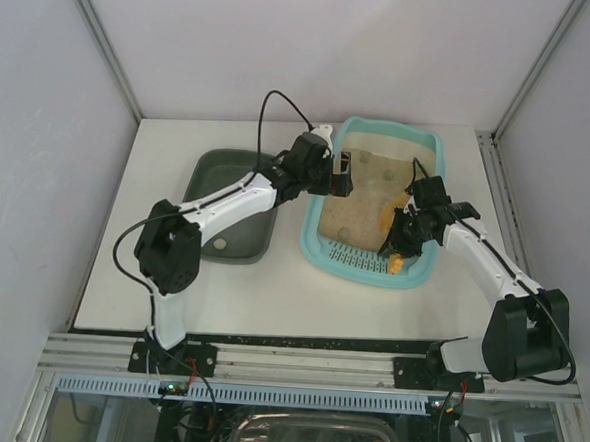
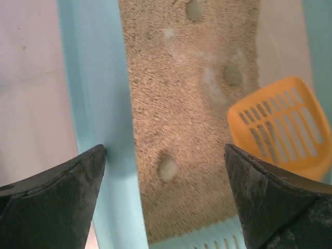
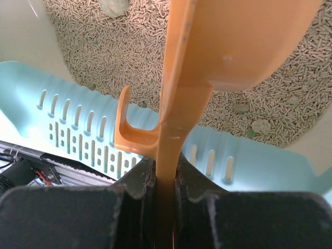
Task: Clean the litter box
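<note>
1. The bench (image 1: 271, 290) is a plain, matte white slab. White panels wall it in on the far, left and right sides, joined by grey metal posts at the far corners.
2. The litter box (image 1: 381, 127) lies on the right half of the bench and reaches nearly to the far edge. It is smooth, light-turquoise plastic with rounded corners.
3. Its slotted grate (image 3: 78, 129) is at the end toward the near edge.
4. The litter (image 3: 104, 46) is beige and made of short, rough pellets. Pale, rounded lumps (image 2: 168, 168) sit in it.
5. A smaller, dark grey-green tray (image 1: 192, 190) lies just left of the box, with one pale lump (image 1: 218, 244) inside.
6. The left claw (image 2: 165, 150) hangs with its jaws spread wide. The box's left wall (image 2: 98, 93) stands between them.
7. The right claw (image 3: 166, 176) is clamped on the flat handle of an orange plastic scoop (image 3: 233, 41) above the grate. The scoop's slotted blade (image 2: 275, 127) is over the litter, and a small hook juts from the handle.
</note>
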Available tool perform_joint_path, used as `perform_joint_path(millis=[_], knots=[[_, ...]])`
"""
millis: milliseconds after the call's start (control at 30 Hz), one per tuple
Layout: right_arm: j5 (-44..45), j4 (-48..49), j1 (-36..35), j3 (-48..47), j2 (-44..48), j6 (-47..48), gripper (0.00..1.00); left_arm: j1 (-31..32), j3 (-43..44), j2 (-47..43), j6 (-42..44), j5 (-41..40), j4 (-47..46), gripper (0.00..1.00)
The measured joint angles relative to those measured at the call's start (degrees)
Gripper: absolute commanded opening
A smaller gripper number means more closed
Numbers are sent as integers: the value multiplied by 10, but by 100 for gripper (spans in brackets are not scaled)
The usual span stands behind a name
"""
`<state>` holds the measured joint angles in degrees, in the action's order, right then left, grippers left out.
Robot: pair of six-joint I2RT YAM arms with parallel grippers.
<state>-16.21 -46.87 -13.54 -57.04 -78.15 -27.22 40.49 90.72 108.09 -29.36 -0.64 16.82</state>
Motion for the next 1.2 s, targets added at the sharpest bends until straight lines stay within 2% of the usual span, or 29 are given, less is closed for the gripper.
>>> perform_joint_path(millis=[100,167,233,433,467,667,800,967,1200], knots=[[-8,2,4,1,0,3,0,0,12,36,31,-43,-17,99],[-18,8,9,5,0,5,0,-1,18,57,52,-70,-18,94],[-35,13,16,9,0,7,0,-1,29,77,74,-93,-17,83],[-89,37,47,23,-3,12,0,-2,63,100,137,-117,-9,36],[-96,39,53,24,-5,16,0,-2,68,100,141,-117,-5,32],[-139,52,96,26,-17,40,0,-2,92,100,125,-125,37,25],[-134,40,115,21,-41,60,0,-5,93,90,84,-119,71,13],[-101,-19,111,-97,-120,53,0,-9,82,70,31,-106,122,3],[-37,-75,75,-278,-240,26,0,-10,-37,-22,-19,-93,112,2]])
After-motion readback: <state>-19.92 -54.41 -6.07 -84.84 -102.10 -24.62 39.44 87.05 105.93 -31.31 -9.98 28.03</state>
